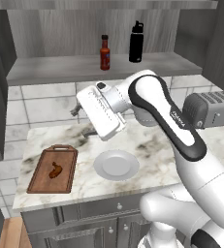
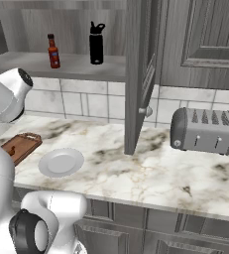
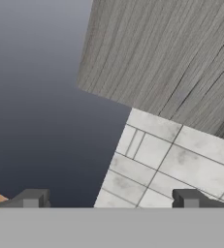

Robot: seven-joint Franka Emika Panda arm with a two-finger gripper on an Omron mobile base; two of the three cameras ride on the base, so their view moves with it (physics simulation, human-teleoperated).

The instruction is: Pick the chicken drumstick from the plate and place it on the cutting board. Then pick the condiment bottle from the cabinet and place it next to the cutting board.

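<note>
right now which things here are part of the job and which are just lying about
Job: drumstick lying on the board; plate; red bottle on the cabinet shelf; gripper, open.
Lying about: black bottle; toaster.

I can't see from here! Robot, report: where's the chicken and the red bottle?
Fingers open, empty. Drumstick on cutting board; plate bare. Red bottle on shelf, black bottle beside it.

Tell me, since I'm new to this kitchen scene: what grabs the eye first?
The white arm sweeps across the middle, its open gripper above the marble counter. The chicken drumstick lies on the cutting board, left of the bare plate. On the cabinet shelf stand the condiment bottle and a black bottle.
</note>
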